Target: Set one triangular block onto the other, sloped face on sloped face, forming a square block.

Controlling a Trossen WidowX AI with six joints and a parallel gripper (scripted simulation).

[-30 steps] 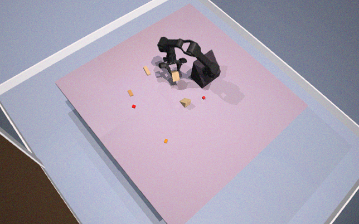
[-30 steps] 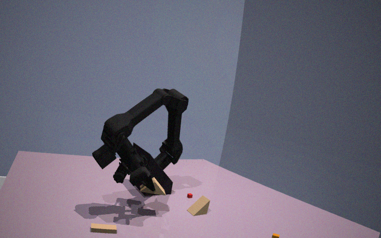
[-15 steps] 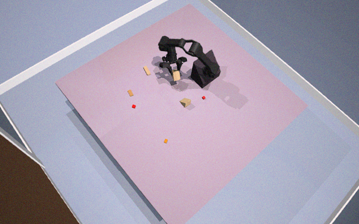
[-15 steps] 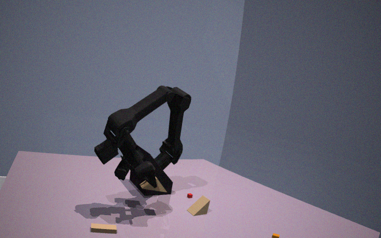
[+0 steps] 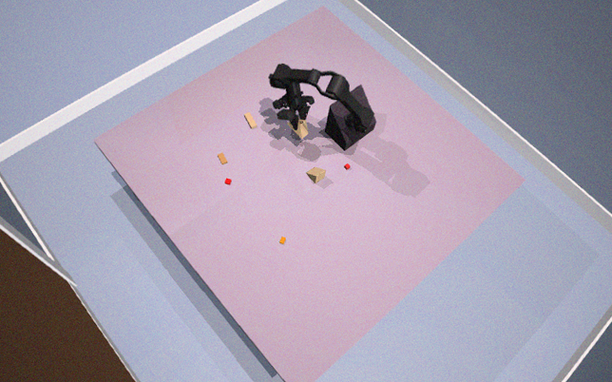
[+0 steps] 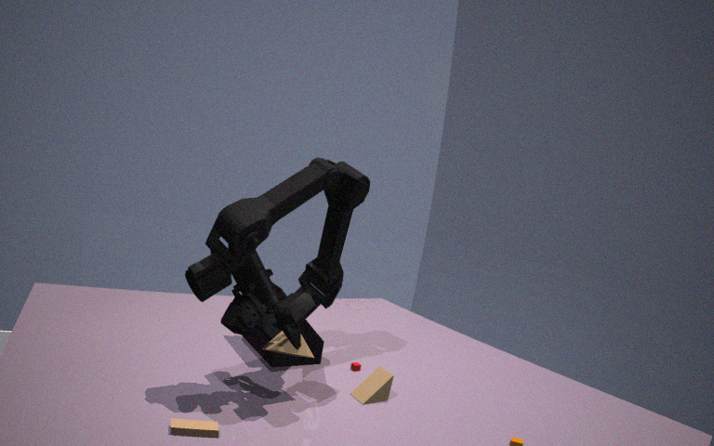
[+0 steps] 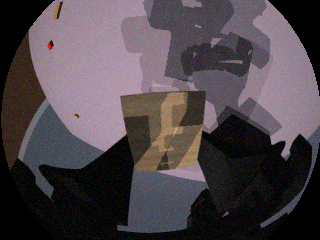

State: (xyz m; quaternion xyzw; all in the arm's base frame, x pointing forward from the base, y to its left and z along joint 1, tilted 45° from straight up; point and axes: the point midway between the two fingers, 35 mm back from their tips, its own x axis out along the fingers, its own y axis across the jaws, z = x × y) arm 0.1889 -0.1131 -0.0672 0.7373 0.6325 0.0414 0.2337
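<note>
My gripper (image 5: 299, 121) (image 6: 289, 341) (image 7: 163, 134) is shut on a tan triangular block (image 5: 302, 130) (image 6: 305, 351) (image 7: 165, 125). The block is off the table, with its shadow apart below it, and its triangular end shows in the exterior view. In the wrist view a rectangular, shadow-mottled face shows between the fingers. The other tan triangular block (image 5: 315, 174) (image 6: 372, 386) rests on the table, its sloped face up. The held block is apart from it, to its upper left in the top and exterior views.
A tan flat bar (image 5: 250, 120) (image 6: 193, 427), a smaller orange-tan bar (image 5: 222, 158), a red cube (image 5: 228, 181), another red cube (image 5: 347, 166) (image 6: 355, 366) and an orange piece (image 5: 282, 240) (image 6: 516, 441) lie on the table. A large dark angular body (image 5: 347, 131) stands at the arm's base.
</note>
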